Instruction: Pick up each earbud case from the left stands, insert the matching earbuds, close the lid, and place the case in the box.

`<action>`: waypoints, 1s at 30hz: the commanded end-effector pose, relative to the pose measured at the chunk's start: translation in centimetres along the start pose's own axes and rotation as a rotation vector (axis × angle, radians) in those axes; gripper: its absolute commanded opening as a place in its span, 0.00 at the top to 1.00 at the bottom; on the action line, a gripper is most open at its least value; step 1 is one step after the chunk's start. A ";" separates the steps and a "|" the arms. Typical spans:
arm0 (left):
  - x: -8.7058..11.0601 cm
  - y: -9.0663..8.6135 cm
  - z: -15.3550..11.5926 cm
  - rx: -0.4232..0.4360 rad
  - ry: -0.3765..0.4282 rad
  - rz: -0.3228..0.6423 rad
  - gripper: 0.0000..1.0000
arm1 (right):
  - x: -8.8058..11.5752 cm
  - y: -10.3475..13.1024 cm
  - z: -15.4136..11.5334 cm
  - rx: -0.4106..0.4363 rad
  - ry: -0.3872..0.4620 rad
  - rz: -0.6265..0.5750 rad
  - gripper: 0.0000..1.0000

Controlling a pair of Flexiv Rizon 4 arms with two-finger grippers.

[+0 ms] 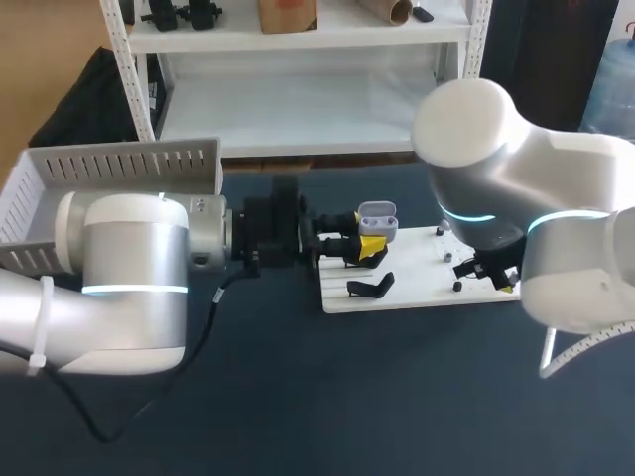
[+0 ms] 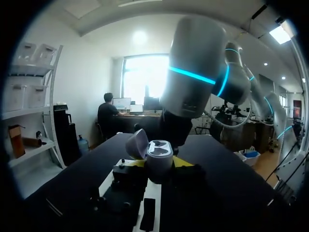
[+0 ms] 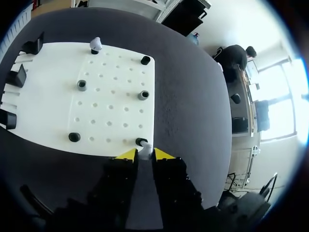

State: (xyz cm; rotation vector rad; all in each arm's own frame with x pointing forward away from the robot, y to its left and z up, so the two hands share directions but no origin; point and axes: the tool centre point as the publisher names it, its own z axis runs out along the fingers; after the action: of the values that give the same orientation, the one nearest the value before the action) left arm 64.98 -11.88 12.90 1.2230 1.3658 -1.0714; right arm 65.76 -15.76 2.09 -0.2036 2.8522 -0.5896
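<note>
Currently the earbud-fetching step is in hand. The left tool (image 1: 368, 248) grips the open earbud case (image 1: 377, 217) at head-view centre, and the right tool (image 3: 145, 154) pinches an earbud (image 3: 145, 149) at the white board's (image 1: 417, 290) edge. Next, probably: lift it clear and carry it to the case.

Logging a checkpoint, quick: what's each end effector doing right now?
Left end effector: closed on the open earbud case.
Right end effector: closed on a white earbud.

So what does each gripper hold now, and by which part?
The left gripper grips the open case by its base; the right gripper pinches a white earbud.
</note>
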 end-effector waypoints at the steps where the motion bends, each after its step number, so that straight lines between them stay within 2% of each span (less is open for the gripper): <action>1: 0.1 -0.1 0.0 -0.006 -0.004 0.002 1.00 | 0.0 -0.2 -0.1 0.004 0.000 0.004 1.00; 15: 0.1 -0.1 0.0 -0.006 -0.004 0.002 1.00 | 1.3 -2.0 -6.6 -0.006 -0.014 0.050 1.00; 17: 0.1 -0.1 0.0 -0.006 -0.004 0.002 1.00 | 1.6 -1.9 -7.4 0.004 -0.018 0.062 1.00; 26: 0.1 -0.1 0.0 -0.006 -0.004 0.002 1.00 | 2.5 -1.0 -10.9 -0.048 -0.041 0.095 1.00; 30: 0.1 -0.1 0.0 -0.006 -0.004 0.002 1.00 | 2.9 0.0 -12.0 -0.063 -0.054 0.067 1.00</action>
State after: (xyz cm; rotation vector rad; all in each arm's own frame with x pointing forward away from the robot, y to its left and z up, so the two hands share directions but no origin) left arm 64.98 -11.88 12.90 1.2229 1.3656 -1.0715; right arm 61.01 -11.81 11.92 -0.1319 2.8240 -0.4720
